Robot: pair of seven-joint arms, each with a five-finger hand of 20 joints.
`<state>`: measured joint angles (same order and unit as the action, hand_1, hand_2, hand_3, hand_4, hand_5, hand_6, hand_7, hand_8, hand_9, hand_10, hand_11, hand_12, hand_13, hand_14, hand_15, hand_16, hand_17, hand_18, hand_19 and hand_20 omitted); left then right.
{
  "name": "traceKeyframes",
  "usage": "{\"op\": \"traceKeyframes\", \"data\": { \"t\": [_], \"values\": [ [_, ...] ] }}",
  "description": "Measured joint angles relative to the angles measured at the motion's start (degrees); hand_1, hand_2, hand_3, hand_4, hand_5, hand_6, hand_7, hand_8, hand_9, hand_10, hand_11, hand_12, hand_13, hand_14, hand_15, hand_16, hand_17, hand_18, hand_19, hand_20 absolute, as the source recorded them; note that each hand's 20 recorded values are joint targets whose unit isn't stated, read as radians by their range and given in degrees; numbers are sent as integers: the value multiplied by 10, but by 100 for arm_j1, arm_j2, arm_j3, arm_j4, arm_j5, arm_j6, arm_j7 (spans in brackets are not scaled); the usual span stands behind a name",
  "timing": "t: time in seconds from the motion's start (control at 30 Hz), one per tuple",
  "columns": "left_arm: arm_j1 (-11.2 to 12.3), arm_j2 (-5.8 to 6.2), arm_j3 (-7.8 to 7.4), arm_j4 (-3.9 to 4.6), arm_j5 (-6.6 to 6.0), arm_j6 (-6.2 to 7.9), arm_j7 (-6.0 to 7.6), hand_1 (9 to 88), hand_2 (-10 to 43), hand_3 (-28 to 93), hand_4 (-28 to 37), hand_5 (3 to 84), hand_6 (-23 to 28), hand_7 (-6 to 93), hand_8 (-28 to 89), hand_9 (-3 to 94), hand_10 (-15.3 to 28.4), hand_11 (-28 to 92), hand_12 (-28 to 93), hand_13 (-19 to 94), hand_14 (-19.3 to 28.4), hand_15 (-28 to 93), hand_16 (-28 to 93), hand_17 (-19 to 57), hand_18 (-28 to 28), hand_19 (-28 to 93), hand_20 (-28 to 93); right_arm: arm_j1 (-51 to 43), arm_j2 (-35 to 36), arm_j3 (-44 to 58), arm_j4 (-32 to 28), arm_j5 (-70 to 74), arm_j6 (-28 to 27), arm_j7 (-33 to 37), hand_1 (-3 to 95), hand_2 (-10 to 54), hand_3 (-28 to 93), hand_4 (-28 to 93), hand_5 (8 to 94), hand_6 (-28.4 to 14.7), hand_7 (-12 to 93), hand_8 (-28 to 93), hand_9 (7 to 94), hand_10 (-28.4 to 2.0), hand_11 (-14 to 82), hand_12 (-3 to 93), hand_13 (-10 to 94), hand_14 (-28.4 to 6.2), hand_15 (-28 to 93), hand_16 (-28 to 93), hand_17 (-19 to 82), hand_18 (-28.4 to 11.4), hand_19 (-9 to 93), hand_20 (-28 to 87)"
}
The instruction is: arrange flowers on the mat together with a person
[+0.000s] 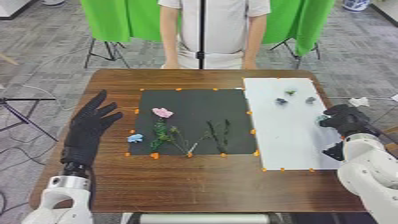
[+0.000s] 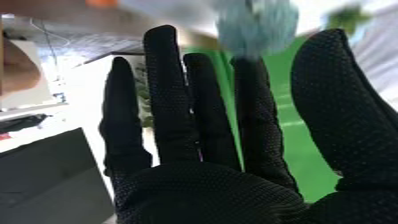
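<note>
"Which way are we probably reaching for the pale teal flower (image 1: 323, 120)?"

"Left: it's showing at the white mat's (image 1: 289, 135) right edge, just beside our nearer right hand (image 1: 347, 119), whose straight fingers are standing apart. Its long axis we're not making out."

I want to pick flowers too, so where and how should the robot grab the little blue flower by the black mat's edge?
I'd pinch the blue flower round its sides, coming from above and the left. It looks small and rounded, with no long stem to hold, and the green leafy stem lies close on its right.
</note>
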<state>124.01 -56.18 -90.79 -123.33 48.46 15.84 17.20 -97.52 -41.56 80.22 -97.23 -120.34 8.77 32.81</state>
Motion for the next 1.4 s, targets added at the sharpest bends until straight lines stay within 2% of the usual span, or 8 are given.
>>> {"op": "traceKeyframes", "data": {
  "t": [0.2, 0.27, 0.4, 0.57, 0.83, 1.0, 1.2, 1.4],
  "values": [
    [-2, 0, 13, 9, -43, 4, -13, 235, 42, 798, -281, 330, 31, 109, -91, 341, 158, 198, 90, 265, 240, 387, -47, -96, 258, 448, 122, 234, 89, -525, 218, -633, 115, -9, 451, -95, 776, -282, 593, 74, 234, -164, 598, -95, 169, 146, 599, -80, 411, 137, 172, -202, 640, 214],
    [-2, 0, 20, 10, -56, 4, -13, 234, 41, 799, -281, 330, 31, 109, -91, 340, 157, 199, 90, 265, 239, 387, -48, -96, 258, 448, 122, 309, 110, -649, 263, -816, 142, -10, 502, -95, 717, -282, 647, 69, 239, -95, 636, -90, 188, 149, 623, -66, 413, 189, 188, -193, 661, 225],
    [-2, 0, 22, 12, -64, 4, -13, 235, 41, 798, -281, 330, 31, 108, -91, 340, 157, 199, 90, 265, 240, 388, -48, -96, 259, 448, 122, 478, 171, -947, 378, -1232, 353, -7, 587, -95, 624, -282, 782, 64, 220, -27, 803, -68, 90, 297, 700, -32, 403, 297, 225, -168, 703, 259],
    [2, 7, 22, 13, -79, 6, -11, 234, 41, 799, -281, 329, 30, 109, -90, 340, 158, 198, 89, 265, 240, 388, -48, -96, 258, 448, 121, 548, 198, -1143, 505, -1504, 843, 13, 629, -95, 605, -283, 835, 60, 206, -7, 897, -61, 131, 355, 767, -19, 446, 321, 273, -134, 733, 274],
    [62, 47, -15, 12, -186, 97, 110, 232, 42, 795, -282, 329, 30, 110, -91, 341, 158, 199, 90, 265, 240, 388, -48, -96, 258, 449, 122, 553, 177, -1196, 494, -1537, 1074, 68, 636, -95, 618, -283, 845, 49, 195, 6, 908, -60, 130, 369, 776, -20, 466, 318, 289, -121, 739, 274],
    [211, 74, -149, -13, -307, 202, 269, 231, 43, 795, -283, 330, 31, 110, -91, 342, 159, 198, 90, 266, 241, 390, -47, -96, 259, 451, 124, 702, 182, -1577, 1, -1464, 1446, -105, 632, -95, 624, -283, 846, 49, 192, 11, 908, -61, 129, 372, 777, -20, 468, 318, 289, -119, 739, 272],
    [324, 95, -196, -35, -407, 269, 406, 229, 43, 795, -283, 330, 31, 111, -91, 342, 159, 200, 91, 266, 242, 393, -48, -96, 259, 452, 125, 1767, 27, -2828, -696, -1222, 1515, -913, 630, -95, 627, -283, 845, 48, 191, 15, 907, -61, 128, 375, 773, -20, 469, 321, 286, -118, 737, 271],
    [348, 102, -199, -41, -425, 303, 450, 229, 43, 794, -283, 330, 30, 111, -91, 342, 160, 201, 90, 266, 242, 395, -49, -94, 259, 453, 126, 3091, -617, -4136, -606, -1143, 1456, -1526, 627, -95, 630, -283, 842, 48, 191, 17, 904, -64, 128, 378, 768, -20, 470, 323, 280, -119, 733, 271]
  ]
}}
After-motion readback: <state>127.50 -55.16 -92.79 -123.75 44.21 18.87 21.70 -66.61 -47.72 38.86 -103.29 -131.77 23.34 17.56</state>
